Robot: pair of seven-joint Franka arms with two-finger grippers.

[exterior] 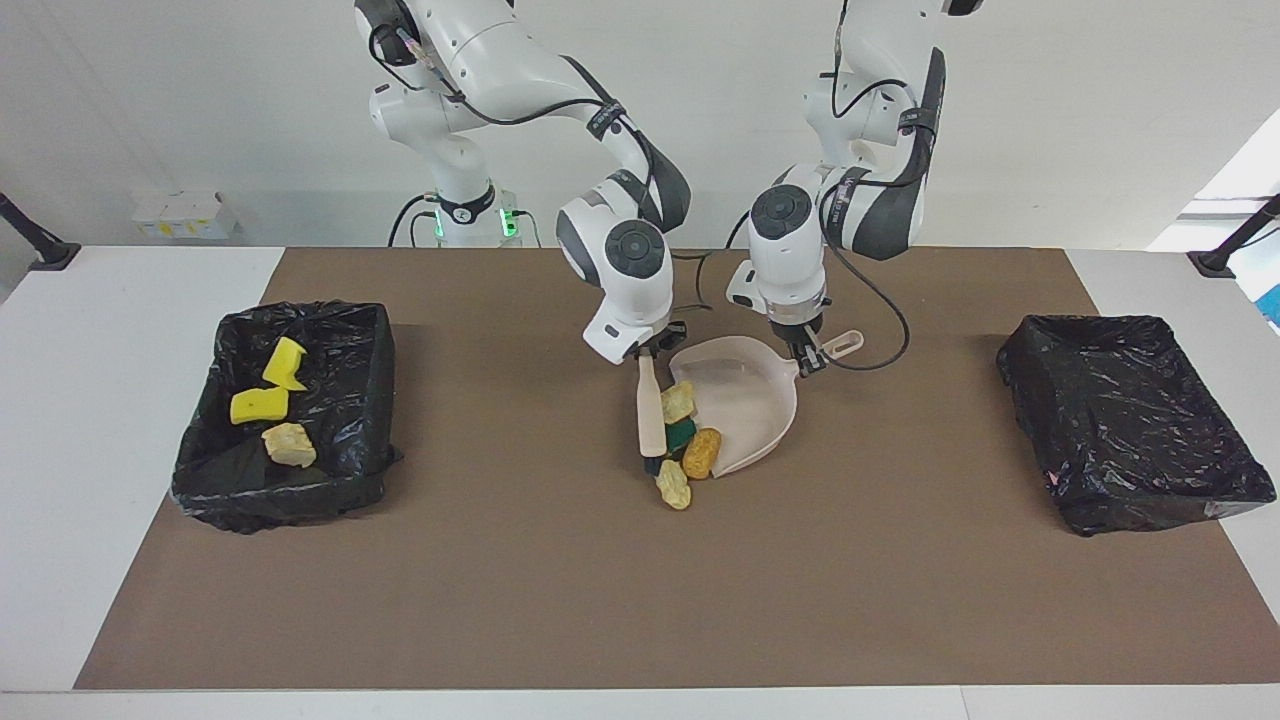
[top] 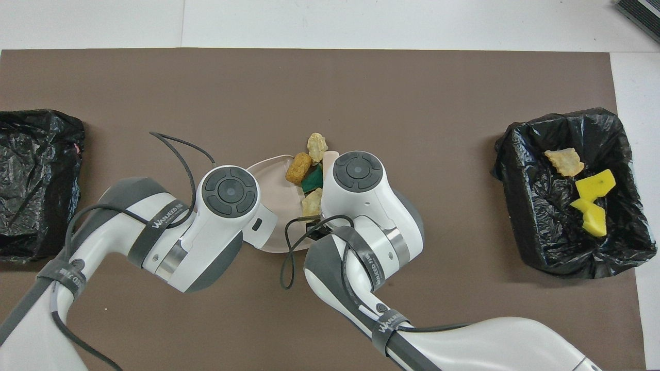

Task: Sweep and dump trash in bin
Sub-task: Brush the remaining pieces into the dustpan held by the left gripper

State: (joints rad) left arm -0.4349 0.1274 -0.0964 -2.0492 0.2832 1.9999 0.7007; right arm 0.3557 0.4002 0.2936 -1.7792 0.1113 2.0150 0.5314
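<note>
Tabletop trash (exterior: 684,440) beside right hand (exterior: 645,352)

A robotics lab: two white arms bolted at twelve o'clock over a white counter (exterior: 120,420) with a brown mat (exterior: 640,600), before a bare white wall (exterior: 200,110).

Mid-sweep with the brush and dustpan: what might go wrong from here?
1. The pale yellow chunk lies at the dustpan lip's end farther from the robots, outside the pan; another stroke may push it past.
2. The orange-brown chunk sits on the lip edge and may roll off when the left tool lifts.
</note>
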